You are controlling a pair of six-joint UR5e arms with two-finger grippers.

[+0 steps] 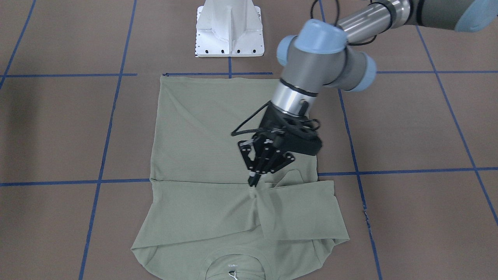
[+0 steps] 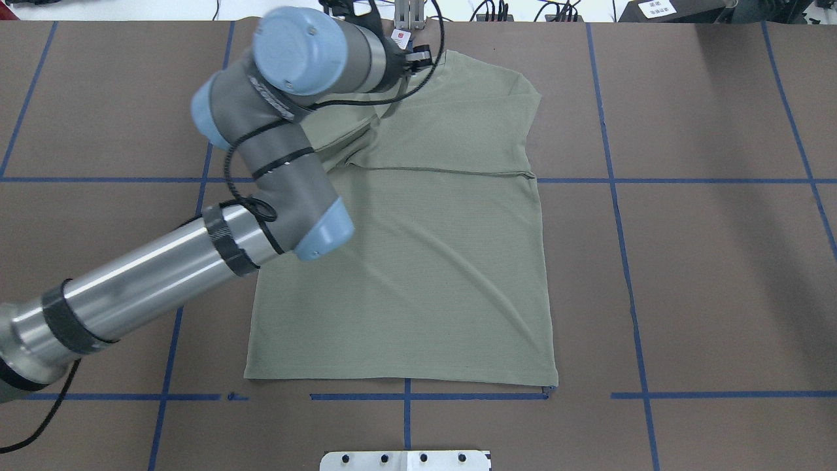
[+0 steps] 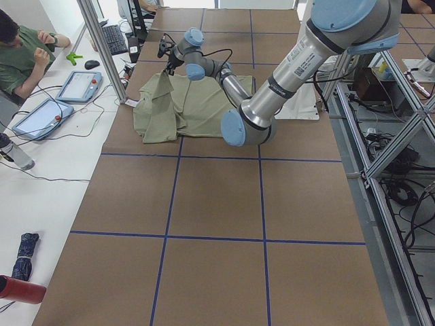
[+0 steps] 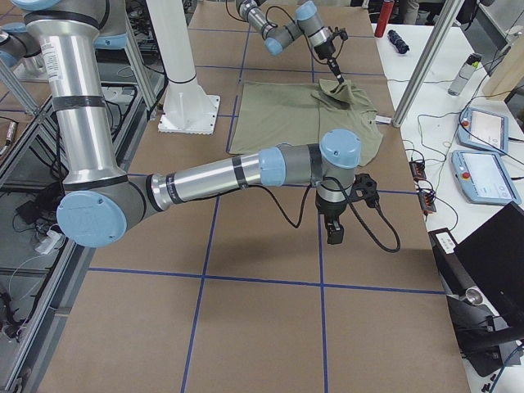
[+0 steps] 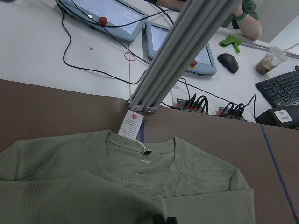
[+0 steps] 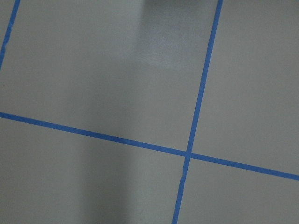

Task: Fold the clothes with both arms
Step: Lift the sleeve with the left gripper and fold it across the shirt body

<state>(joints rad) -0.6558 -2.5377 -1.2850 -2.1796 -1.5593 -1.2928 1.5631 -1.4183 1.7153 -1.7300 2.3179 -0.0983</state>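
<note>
Mid-fold: left claw (image 1: 253,181) pinches shirt (image 1: 202,147)

The sage-green shirt lies spread on the table (image 1: 420,128). The left claw is closed tight on a raised fold of its sleeve (image 1: 303,210). The right claw (image 4: 336,232) hangs above the table, apart from the shirt; I cannot tell whether it is open.

You have the sage-green shirt (image 1: 202,136) flat on the table (image 1: 58,128), hem toward the robot's edge, collar (image 5: 140,161) and white hang tag (image 5: 132,124) at the operators' edge. The left gripper (image 1: 253,182) pinches its sleeve (image 1: 299,210), folded across the chest.
</note>
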